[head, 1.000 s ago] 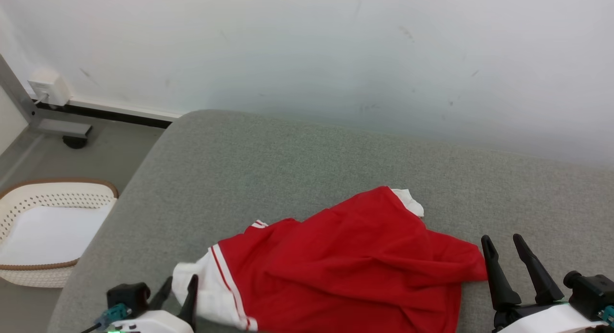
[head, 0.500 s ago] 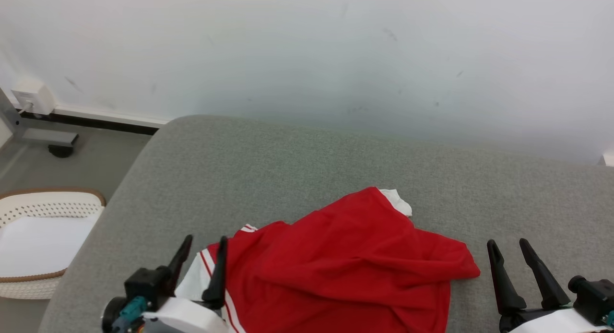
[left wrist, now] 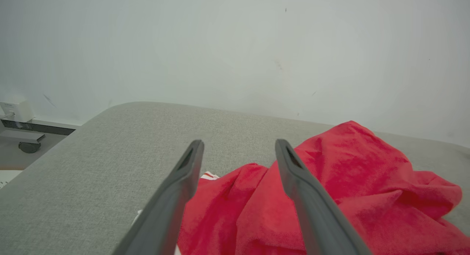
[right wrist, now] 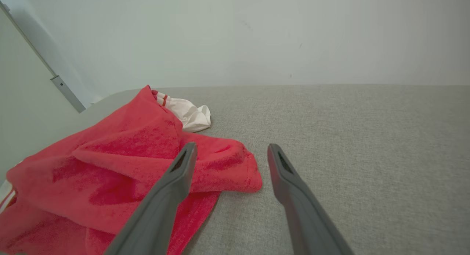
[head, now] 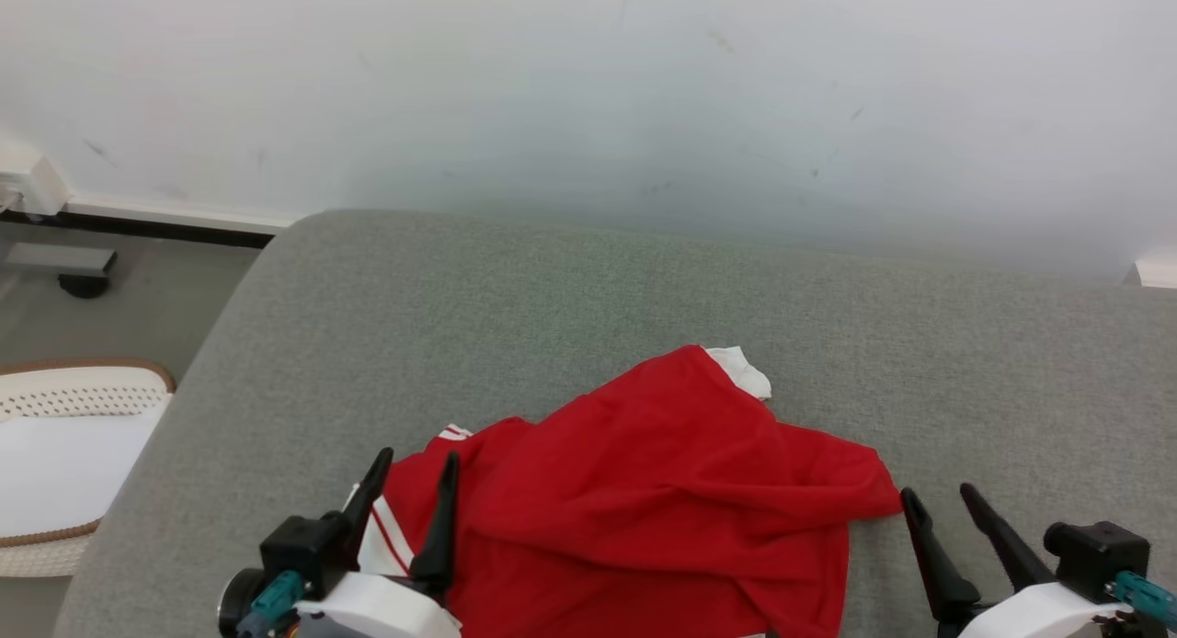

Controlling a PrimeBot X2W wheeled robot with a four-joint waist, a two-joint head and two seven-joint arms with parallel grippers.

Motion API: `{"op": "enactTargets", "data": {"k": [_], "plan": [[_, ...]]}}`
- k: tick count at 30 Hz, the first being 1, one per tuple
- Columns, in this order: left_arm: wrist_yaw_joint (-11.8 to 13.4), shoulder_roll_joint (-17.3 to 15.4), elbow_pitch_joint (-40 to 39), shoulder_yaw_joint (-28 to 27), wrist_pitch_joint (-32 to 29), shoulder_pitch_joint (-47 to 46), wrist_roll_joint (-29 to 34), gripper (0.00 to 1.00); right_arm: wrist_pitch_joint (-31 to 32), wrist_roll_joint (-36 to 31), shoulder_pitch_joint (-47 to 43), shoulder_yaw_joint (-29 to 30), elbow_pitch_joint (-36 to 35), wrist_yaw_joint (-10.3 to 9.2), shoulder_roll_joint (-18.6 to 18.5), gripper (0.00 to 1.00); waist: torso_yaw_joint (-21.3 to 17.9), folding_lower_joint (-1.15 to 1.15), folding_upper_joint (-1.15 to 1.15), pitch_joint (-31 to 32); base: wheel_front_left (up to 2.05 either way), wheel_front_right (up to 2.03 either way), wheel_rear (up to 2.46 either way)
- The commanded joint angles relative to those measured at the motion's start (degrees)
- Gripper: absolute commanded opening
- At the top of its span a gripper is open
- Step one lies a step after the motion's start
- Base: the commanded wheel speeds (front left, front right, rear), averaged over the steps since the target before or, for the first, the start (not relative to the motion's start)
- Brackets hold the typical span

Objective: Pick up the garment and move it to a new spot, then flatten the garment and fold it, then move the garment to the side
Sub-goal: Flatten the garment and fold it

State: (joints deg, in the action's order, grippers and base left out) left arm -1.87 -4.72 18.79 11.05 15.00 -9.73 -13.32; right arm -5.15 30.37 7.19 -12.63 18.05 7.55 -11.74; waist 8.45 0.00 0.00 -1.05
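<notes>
Garment [head: 644, 491] (red, with white striped trim) lies crumpled on the grey cushion [head: 552, 289], toward its near edge. The 2 grippers stand with jaws apart, holding nothing: left gripper [head: 418, 456] over its left end, right gripper [head: 938, 493] just beside its right corner.

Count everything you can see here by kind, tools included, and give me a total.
Red-and-white garment: 1
Grey cushion: 1
White basket: 1
Tools: 2, left tool and right tool, both open
Total: 5
</notes>
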Motion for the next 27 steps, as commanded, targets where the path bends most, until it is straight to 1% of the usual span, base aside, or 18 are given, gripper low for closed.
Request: {"op": "enactTargets", "data": {"k": [1,4,9,12,17,18,19,21,24,27], "plan": [[0.2,-0.1,0.1,-0.3,0.2,-0.3,0.4,1.0,0.5,0.4,0.7,-0.1,0.4,-0.13,-0.2,1.0,0.2,0.0,0.0,-0.2,0.0,0.0,0.0],[0.0,0.2,0.2,-0.3,0.2,-0.7,0.2,1.0,4.2,2.2,2.0,-0.8,2.0,-0.13,-0.1,1.0,0.8,0.0,0.0,-0.8,0.0,0.0,0.0],[-0.4,0.5,0.1,-0.6,0.2,-1.2,0.0,1.0,7.6,4.7,5.8,-1.6,5.4,-0.13,0.2,1.0,2.1,0.0,0.0,-2.0,0.0,0.0,0.0],[-0.5,0.7,0.2,-0.9,0.2,-1.6,0.0,1.0,10.1,5.3,8.1,-1.2,9.8,-0.13,0.4,1.0,3.1,0.0,0.0,-2.8,0.0,0.0,0.0],[-0.8,1.0,0.3,-1.3,0.2,-2.0,-0.1,1.0,12.5,3.6,11.3,-0.2,17.2,-0.13,1.4,1.0,5.0,0.0,0.0,-4.0,0.0,0.0,0.0],[-0.9,1.0,0.3,-1.3,0.2,-2.1,-0.2,1.0,12.6,3.3,11.5,-0.1,18.6,-0.13,1.7,0.91,5.4,0.0,0.0,-4.2,0.0,0.0,0.0],[-0.9,1.1,0.3,-1.4,0.2,-2.0,-0.3,1.0,12.8,3.1,11.8,-0.1,19.7,-0.12,1.9,0.56,5.6,0.0,0.0,-4.3,0.0,0.0,0.0],[-0.9,1.2,0.4,-1.6,0.2,-2.0,-0.3,1.0,12.5,2.9,12.1,0.0,21.2,-0.12,2.3,0.0,6.1,0.0,0.0,-4.4,0.0,0.0,0.0],[-1.0,1.3,0.5,-1.9,0.2,-1.7,-0.2,1.0,11.0,3.2,12.4,-0.3,21.8,-0.12,2.0,0.0,6.3,0.0,0.0,-4.1,0.0,0.0,0.0],[-1.1,1.3,0.8,-2.2,0.2,-1.4,0.1,1.0,9.5,4.0,13.5,-0.7,20.4,-0.13,1.3,0.0,6.1,0.0,0.0,-3.4,0.0,0.0,0.0]]}}
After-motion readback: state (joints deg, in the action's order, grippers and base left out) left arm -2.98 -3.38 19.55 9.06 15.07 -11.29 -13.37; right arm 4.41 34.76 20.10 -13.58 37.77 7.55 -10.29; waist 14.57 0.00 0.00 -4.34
